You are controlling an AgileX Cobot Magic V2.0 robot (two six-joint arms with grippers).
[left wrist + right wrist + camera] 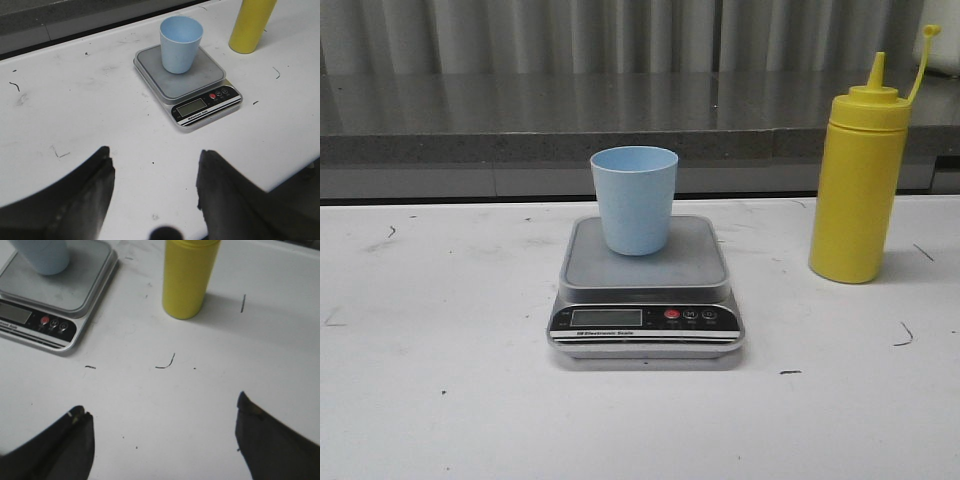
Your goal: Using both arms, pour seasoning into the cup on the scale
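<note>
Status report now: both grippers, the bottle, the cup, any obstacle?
Left gripper open, empty; right gripper open, empty. Yellow bottle upright on table, right of scale, untouched. Blue cup upright on scale. No obstacle seen.

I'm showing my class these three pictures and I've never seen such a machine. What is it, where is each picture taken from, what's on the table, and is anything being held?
It is a two-armed robot. One picture looks forward over the white table; the other two come from cameras on each wrist. The dark shapes at their lower edge are the left end effector and right end effector, both open and holding nothing. On the table sits a kitchen scale with a pale blue cup standing on its platform. Beside it, on the robot's right, stands a yellow seasoning bottle, untouched, its nozzle uncapped.
</note>
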